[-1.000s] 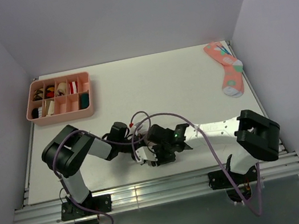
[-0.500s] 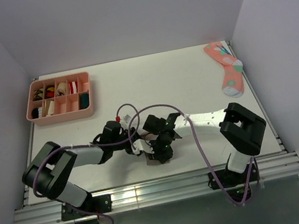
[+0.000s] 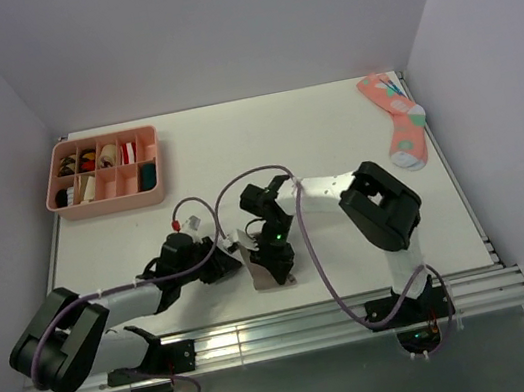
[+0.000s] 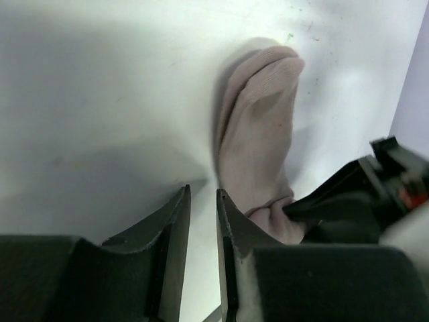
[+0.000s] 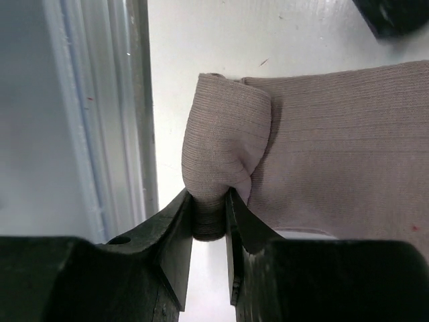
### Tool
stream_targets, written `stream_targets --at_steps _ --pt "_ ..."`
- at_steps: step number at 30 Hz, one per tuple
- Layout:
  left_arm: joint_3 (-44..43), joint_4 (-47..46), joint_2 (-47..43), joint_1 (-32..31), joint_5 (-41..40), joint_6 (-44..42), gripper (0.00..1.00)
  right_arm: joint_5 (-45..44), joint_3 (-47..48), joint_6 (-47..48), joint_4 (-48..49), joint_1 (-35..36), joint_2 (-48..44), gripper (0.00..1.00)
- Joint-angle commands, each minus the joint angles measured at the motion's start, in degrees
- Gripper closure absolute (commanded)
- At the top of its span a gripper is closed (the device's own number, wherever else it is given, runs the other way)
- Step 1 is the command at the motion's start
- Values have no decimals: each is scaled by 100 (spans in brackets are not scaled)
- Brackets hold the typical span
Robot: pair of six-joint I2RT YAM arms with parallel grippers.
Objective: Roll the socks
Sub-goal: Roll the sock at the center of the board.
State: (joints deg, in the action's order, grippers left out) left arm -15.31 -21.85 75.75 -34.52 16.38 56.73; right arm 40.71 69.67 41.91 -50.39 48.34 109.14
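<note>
Near the front edge of the table (image 3: 334, 143), the taupe sock (image 5: 301, 134) lies flat with 1 end turned over into a short roll. The right gripper (image 5: 211, 204) is clamped on that roll, both fingers pressing into the fabric. The left gripper (image 4: 203, 196) sits just beside the sock, its 2 fingers a narrow gap apart with only bare table between them. A coral sock (image 3: 398, 121) lies at the far right corner.
</note>
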Motion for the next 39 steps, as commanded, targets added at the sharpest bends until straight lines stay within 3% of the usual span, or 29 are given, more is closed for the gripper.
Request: stream_targets --at_steps 1,8,12,15,23,31,39 --pt "422 -380 -506 16 -372 57 73 226 450 116 -796 -184 528 72" --pt "924 -558 -1755 -19 -478 -250 71 201 1135 -191 -1131 -430 1135 73" --pt "907 -698 -2046 -614 -951 -636 68 95 1505 -333 -1403 -518 1608 72" --pt "688 -733 -1758 -1292 -1444 -988 65 8 1725 -412 -1500 -588 1838 72" --pt "582 -1831 -1053 -2022 -1945 -1506 59 113 2323 -298 -2036 -764 2348 72" --pt "179 -1912 -447 -2129 -2060 -2227 56 174 2385 -184 -2194 -764 2542 71" --pt "99 -2289 229 -2129 -1463 -2588 53 122 2323 -166 -2186 -791 2568 71"
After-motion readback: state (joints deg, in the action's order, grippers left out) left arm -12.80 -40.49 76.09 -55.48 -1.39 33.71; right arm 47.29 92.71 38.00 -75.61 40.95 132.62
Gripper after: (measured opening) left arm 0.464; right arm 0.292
